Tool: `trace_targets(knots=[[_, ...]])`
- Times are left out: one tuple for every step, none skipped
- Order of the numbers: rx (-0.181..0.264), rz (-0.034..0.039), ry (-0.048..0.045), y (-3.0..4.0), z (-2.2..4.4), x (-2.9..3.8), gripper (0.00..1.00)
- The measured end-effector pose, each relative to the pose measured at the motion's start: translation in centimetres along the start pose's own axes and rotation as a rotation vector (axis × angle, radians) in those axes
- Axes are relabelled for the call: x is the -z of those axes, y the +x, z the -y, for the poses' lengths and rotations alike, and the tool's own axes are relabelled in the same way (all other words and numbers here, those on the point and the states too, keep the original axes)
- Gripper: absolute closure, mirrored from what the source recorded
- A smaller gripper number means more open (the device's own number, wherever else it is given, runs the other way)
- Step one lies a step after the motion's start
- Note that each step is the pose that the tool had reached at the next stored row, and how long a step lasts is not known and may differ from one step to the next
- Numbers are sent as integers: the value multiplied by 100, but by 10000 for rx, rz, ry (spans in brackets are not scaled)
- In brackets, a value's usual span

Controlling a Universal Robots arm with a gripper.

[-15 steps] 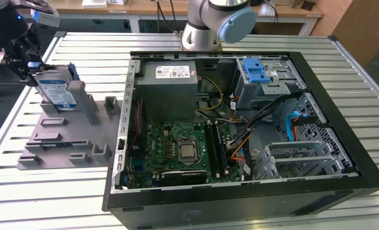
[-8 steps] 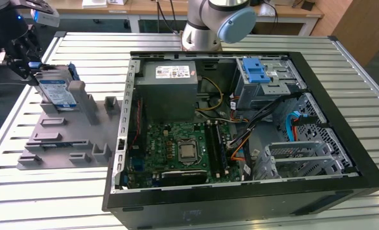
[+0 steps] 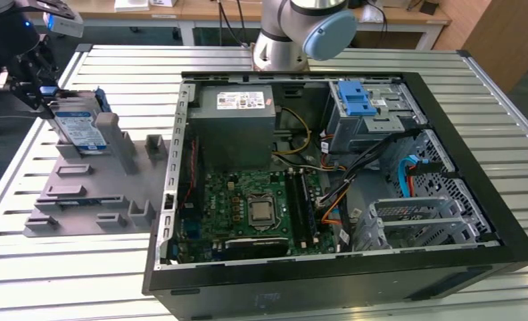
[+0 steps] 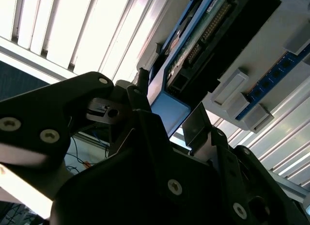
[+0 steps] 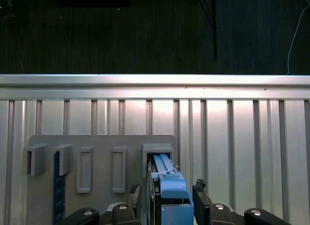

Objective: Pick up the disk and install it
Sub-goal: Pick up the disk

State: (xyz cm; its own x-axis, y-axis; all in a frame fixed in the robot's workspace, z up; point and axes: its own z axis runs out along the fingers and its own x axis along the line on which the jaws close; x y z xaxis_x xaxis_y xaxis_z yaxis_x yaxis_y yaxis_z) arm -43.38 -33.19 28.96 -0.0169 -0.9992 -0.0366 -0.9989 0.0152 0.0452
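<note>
The disk [image 3: 79, 127] stands on edge in a slot of the grey fixture plate [image 3: 85, 200], at the exterior view's left. It is silver with a blue-and-white label. My gripper [image 3: 48, 100] hovers at its upper end. In the first wrist view the disk's blue-railed edge [image 5: 167, 174] runs between the two dark fingers [image 5: 201, 200], with narrow gaps on both sides. The second wrist view shows the disk's circuit-board side [image 4: 193, 55] and its blue end lying between the fingers [image 4: 196, 125]. The gripper [image 5: 169, 186] is open around the disk, which still sits in its slot.
An open computer case [image 3: 335, 271] lies at the exterior view's right, with a motherboard, a grey power-supply box [image 3: 237, 103] and a metal drive cage with a blue latch [image 3: 362, 100]. The arm's base [image 3: 291, 33] stands behind it. The slatted table's edge [image 5: 155, 80] meets dark floor.
</note>
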Motion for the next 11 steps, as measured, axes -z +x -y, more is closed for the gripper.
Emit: trace_targets(knots=[[0, 0, 0, 0, 0, 0, 46], [0, 0, 0, 0, 0, 0, 46], [0, 0, -1, -1, 0, 0, 46], [-1, 0, 0, -1, 0, 0, 46], [0, 0, 0, -1, 0, 0, 46], [0, 0, 0, -1, 0, 0, 46], [0, 0, 0, -1, 0, -1, 46], [0, 0, 0, -1, 0, -1, 46], [0, 0, 0, -2, 0, -1, 47], [0, 0, 0, -2, 0, -1, 47], [0, 0, 0, -2, 0, -1, 54]])
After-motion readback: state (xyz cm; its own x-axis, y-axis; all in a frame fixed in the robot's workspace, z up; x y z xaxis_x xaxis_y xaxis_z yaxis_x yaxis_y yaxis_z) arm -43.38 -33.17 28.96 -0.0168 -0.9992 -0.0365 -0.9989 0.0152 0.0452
